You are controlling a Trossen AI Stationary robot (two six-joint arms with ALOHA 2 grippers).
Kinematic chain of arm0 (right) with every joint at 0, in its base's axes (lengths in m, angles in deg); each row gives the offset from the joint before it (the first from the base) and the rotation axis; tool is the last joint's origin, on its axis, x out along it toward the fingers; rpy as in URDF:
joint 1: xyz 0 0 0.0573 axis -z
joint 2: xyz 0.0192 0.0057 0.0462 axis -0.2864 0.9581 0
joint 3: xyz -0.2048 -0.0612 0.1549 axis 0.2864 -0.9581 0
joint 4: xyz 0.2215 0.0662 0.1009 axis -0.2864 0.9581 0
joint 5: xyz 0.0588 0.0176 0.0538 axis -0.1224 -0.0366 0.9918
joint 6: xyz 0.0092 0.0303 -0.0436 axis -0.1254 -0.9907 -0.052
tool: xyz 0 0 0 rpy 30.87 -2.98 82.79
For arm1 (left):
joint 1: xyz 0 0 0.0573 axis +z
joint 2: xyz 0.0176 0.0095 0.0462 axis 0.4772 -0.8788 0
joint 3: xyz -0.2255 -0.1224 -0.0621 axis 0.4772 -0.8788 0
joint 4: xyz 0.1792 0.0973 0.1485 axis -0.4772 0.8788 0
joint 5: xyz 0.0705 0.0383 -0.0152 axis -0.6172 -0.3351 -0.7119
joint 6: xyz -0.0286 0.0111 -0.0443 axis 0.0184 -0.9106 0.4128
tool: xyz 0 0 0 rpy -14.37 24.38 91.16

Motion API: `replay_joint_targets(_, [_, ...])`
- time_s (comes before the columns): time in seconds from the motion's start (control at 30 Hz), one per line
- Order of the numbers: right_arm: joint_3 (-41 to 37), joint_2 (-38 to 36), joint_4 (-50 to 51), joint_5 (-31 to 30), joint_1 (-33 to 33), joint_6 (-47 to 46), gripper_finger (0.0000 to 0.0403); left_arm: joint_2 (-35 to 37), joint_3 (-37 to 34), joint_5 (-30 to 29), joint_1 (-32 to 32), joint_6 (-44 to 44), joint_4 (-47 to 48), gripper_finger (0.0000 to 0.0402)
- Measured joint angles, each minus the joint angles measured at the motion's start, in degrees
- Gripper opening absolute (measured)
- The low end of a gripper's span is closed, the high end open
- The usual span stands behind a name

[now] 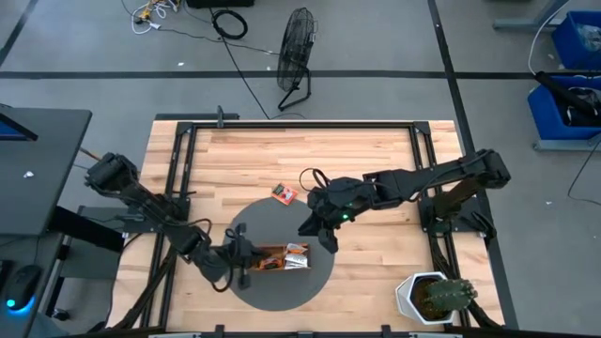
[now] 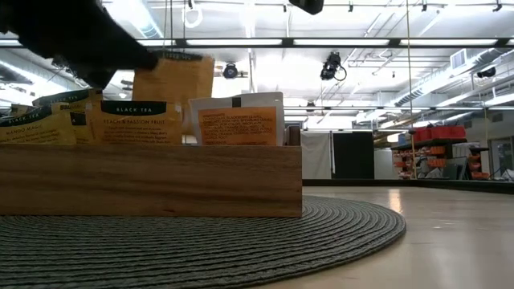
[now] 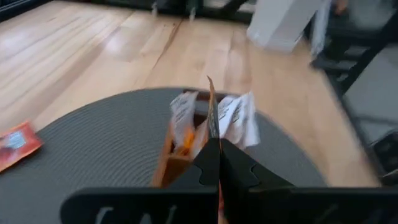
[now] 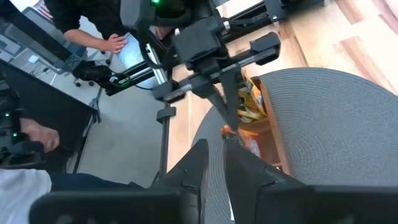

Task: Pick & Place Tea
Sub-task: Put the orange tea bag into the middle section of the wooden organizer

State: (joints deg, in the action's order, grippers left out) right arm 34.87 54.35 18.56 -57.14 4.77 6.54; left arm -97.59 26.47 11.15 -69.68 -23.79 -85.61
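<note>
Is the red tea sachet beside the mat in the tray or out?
Out. The red sachet lies flat on the bare table, apart from the wooden tray on the mat.

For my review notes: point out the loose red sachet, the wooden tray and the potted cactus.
red sachet (image 1: 285, 193), high view, its middle.
wooden tray (image 2: 161, 181), low view, front wall.
potted cactus (image 1: 449, 294), high view, green top.

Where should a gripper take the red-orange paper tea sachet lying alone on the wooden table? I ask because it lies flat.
The red-orange paper sachet lies flat on the bare wooden table, beyond the round dark woven mat. Probably come straight down from above and pinch across two opposite edges or a corner; its thin flat shape leaves no side face to grip.
</note>
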Motion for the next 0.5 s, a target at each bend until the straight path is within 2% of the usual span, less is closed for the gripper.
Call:
replay_joint_targets(0.1, [0.0, 0.0, 0.1, -0.3, 0.0, -0.1, 0.0056, 0.0, -2.5, 0.0, -0.2, -1.5, -4.5, 0.0001])
replay_joint_targets(0.33, [0.0, 0.0, 0.3, -0.4, 0.0, -1.1, 0.0056, 0.0, -5.4, 0.1, -0.9, -1.3, -5.0, 0.0001])
replay_joint_targets(0.5, [0.0, 0.0, 0.5, -0.9, 0.0, -1.5, 0.0056, 0.0, -5.6, 2.5, -0.8, -2.5, -5.4, 0.0002])
